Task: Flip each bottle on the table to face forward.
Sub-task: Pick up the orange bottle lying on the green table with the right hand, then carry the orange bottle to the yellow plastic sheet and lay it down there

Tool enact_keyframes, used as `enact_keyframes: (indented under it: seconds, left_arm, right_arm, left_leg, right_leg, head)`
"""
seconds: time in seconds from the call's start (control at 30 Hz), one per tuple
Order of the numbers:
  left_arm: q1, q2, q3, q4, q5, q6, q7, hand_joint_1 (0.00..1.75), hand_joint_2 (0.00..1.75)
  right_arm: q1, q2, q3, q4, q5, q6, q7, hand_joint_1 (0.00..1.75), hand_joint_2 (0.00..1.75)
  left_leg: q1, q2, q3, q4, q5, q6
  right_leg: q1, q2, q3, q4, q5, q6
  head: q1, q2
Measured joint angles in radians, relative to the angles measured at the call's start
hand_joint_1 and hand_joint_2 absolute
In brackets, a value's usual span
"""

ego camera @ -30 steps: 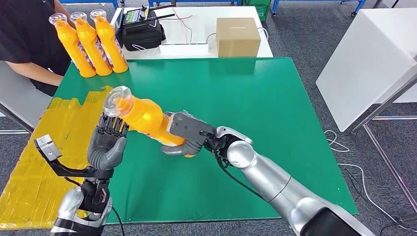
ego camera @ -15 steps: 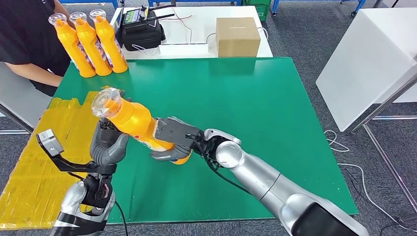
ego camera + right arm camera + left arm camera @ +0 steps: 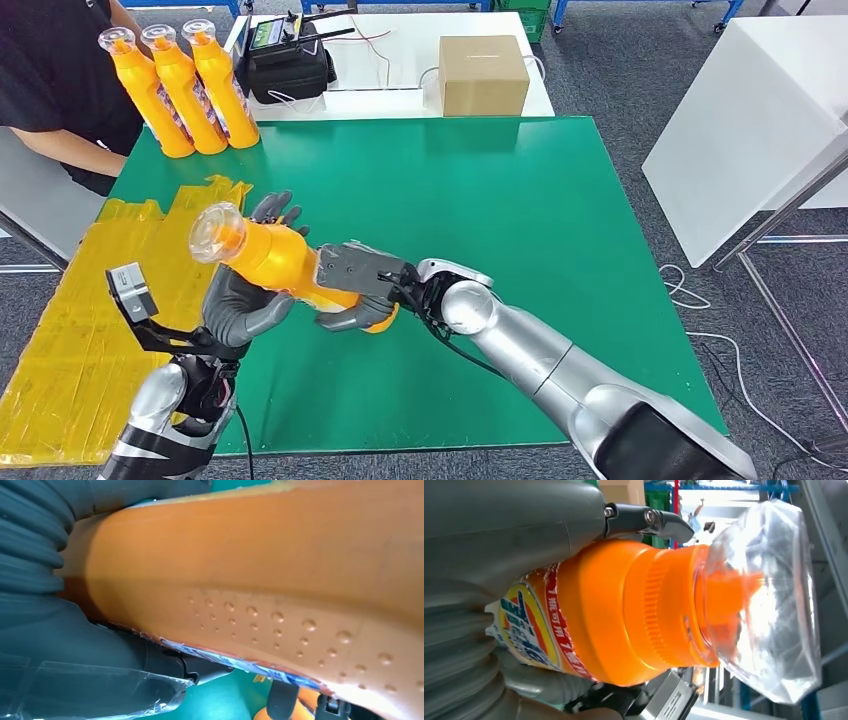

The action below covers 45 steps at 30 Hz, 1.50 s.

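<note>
Orange bottle (image 3: 268, 256) with clear cap, label partly showing, tilted above green table (image 3: 560, 220), gripped by right hand (image 3: 358, 285) at base, left hand (image 3: 243, 300) cupping neck. 3 bottles (image 3: 180, 90) upright at far corner.

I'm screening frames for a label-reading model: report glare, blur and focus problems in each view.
Head view: evenly lit and sharp; the held bottle shows soft highlights, its clear cap bright. Left wrist view: glare whitens the clear cap; the label reads fairly sharp, the background is soft. Right wrist view: the bottle's wall sits too close, soft and partly shadowed by the right hand.
</note>
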Motion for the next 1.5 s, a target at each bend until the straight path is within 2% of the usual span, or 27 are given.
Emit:
enact_keyframes:
  seconds: [0.17, 0.5, 0.77, 1.1, 1.33, 1.37, 1.47, 1.5]
  left_arm:
    - [-0.029, 0.031, -0.005, 0.013, -0.064, -0.046, -0.002, 0.00, 1.75]
    - [-0.048, 0.066, -0.013, 0.033, -0.090, -0.076, -0.009, 0.00, 1.75]
    - [-0.060, 0.070, -0.014, 0.039, -0.078, -0.079, 0.001, 0.00, 1.75]
    - [-0.066, 0.073, -0.008, 0.074, -0.069, -0.077, -0.019, 0.00, 1.75]
    - [-0.073, 0.074, -0.006, 0.105, -0.110, -0.053, -0.021, 0.00, 1.75]
    - [-0.074, 0.074, -0.006, 0.108, -0.114, -0.050, -0.021, 0.07, 1.75]
    - [-0.078, 0.074, -0.008, 0.115, -0.125, -0.039, -0.021, 1.37, 1.75]
    - [-0.080, 0.074, -0.009, 0.117, -0.130, -0.035, -0.021, 1.75, 1.75]
  right_arm:
    - [-0.012, -0.006, 0.006, 0.002, -0.005, 0.016, 0.006, 1.75, 1.75]
    - [-0.022, -0.011, 0.015, -0.001, -0.021, 0.027, 0.021, 1.75, 1.75]
    - [-0.025, -0.001, 0.039, -0.001, -0.029, 0.040, 0.036, 1.75, 1.75]
    - [-0.018, 0.049, 0.134, 0.000, -0.038, 0.061, 0.039, 1.75, 1.75]
    - [-0.018, 0.058, 0.175, 0.012, -0.078, 0.044, 0.053, 1.75, 1.75]
    - [-0.018, 0.058, 0.178, 0.014, -0.080, 0.042, 0.053, 1.75, 1.75]
    - [-0.019, 0.058, 0.181, 0.019, -0.085, 0.039, 0.053, 1.75, 1.75]
    - [-0.019, 0.058, 0.181, 0.021, -0.086, 0.038, 0.053, 1.75, 1.75]
  left_leg:
    - [0.000, 0.000, 0.000, 0.000, 0.000, 0.000]
    - [0.000, 0.000, 0.000, 0.000, 0.000, 0.000]
    - [0.000, 0.000, 0.000, 0.000, 0.000, 0.000]
    - [0.000, 0.000, 0.000, 0.000, 0.000, 0.000]
    - [0.000, 0.000, 0.000, 0.000, 0.000, 0.000]
    - [0.000, 0.000, 0.000, 0.000, 0.000, 0.000]
    - [0.000, 0.000, 0.000, 0.000, 0.000, 0.000]
    - [0.000, 0.000, 0.000, 0.000, 0.000, 0.000]
  right_leg:
    - [0.000, 0.000, 0.000, 0.000, 0.000, 0.000]
    - [0.000, 0.000, 0.000, 0.000, 0.000, 0.000]
    - [0.000, 0.000, 0.000, 0.000, 0.000, 0.000]
    - [0.000, 0.000, 0.000, 0.000, 0.000, 0.000]
    - [0.000, 0.000, 0.000, 0.000, 0.000, 0.000]
    - [0.000, 0.000, 0.000, 0.000, 0.000, 0.000]
    - [0.000, 0.000, 0.000, 0.000, 0.000, 0.000]
    - [0.000, 0.000, 0.000, 0.000, 0.000, 0.000]
  head:
    - [0.000, 0.000]
    - [0.000, 0.000]
    - [0.000, 0.000]
    - [0.000, 0.000]
    - [0.000, 0.000]
    - [0.000, 0.000]
    - [0.000, 0.000]
    - [0.000, 0.000]
